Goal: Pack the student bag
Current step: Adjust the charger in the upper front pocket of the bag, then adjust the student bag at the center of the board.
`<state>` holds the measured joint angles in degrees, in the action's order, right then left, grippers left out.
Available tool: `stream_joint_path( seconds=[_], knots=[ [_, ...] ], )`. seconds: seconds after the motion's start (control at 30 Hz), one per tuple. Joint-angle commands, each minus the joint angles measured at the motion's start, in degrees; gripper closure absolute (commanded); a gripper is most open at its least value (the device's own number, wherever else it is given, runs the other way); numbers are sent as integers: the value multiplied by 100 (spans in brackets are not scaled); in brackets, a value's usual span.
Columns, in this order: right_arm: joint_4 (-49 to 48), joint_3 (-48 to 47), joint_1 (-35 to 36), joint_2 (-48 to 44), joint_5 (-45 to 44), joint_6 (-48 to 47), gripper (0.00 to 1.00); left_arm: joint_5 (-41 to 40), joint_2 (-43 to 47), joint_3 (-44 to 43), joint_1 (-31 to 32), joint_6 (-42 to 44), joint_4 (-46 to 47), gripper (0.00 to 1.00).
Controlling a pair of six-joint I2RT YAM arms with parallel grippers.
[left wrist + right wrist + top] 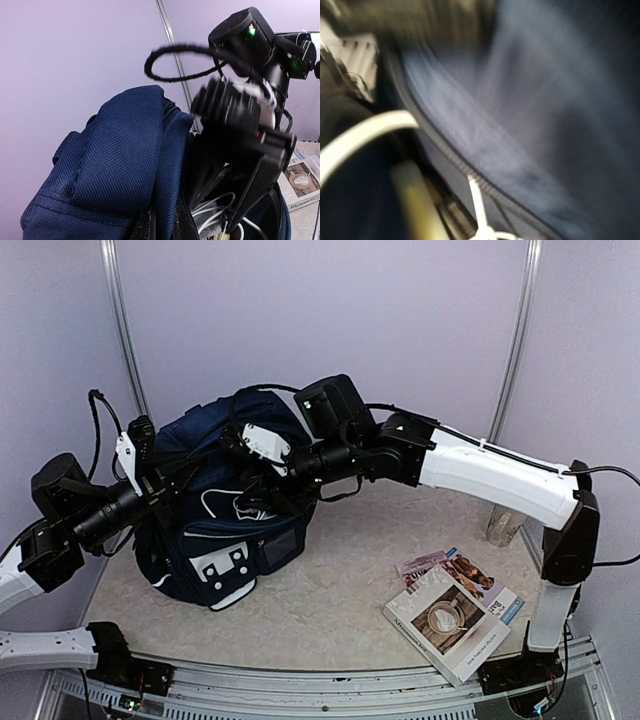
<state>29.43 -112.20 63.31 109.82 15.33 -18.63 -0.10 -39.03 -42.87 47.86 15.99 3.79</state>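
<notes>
The student bag (225, 530), a navy backpack with a white patch, stands at the left middle of the table with its top open. My left gripper (150, 475) is shut on the bag's upper rim. The left wrist view shows navy fabric (115, 165) pinched between its fingers (150, 225). From the right, my right gripper (250, 465) reaches into the open mouth. Its dark fingers (255, 185) hang over white cables (220, 210) inside the bag. The right wrist view is blurred: bag lining (530, 100), a zip and a white cable show, but the jaw gap does not.
A book with a coffee-cup cover (455, 612) lies at the front right, a thin booklet (445, 565) partly under it. A clear glass (503, 525) stands by the right wall. Metal posts rise at the back left and back right.
</notes>
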Motion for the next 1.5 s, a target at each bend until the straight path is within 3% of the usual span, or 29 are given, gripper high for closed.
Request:
stream_joint_path(
  seconds=[0.0, 0.13, 0.3, 0.53, 0.67, 0.77, 0.9, 1.1, 1.47],
  knots=[
    [-652, 218, -223, -994, 761, 317, 47, 324, 3, -28, -80, -236, 526, 100],
    [-542, 411, -369, -1373, 738, 496, 39, 354, -17, -37, -92, -259, 526, 100],
    [-1188, 1590, -879, -2176, 421, 1242, 41, 451, 69, -28, -92, -257, 534, 100],
    [-2149, 3973, -1862, -3141, 2, 2264, 65, 354, 239, -70, -110, -288, 465, 100],
    [-3037, 4924, -1701, -3338, 527, 2235, 68, 299, 304, -12, -119, -425, 427, 100],
    [-3686, 5339, -1256, -3276, 126, 1765, 64, 197, 346, 49, -119, -496, 399, 100],
    [-4229, 5358, -957, -2816, -630, 1201, 56, 88, 384, 90, -121, -533, 360, 100],
    [-4519, 4857, -906, -2049, -739, 809, 50, 133, 431, 52, -125, -510, 311, 100],
    [-4486, 4415, -837, -1648, -784, 493, 71, 191, 436, 87, -121, -469, 314, 100]
  ],
)
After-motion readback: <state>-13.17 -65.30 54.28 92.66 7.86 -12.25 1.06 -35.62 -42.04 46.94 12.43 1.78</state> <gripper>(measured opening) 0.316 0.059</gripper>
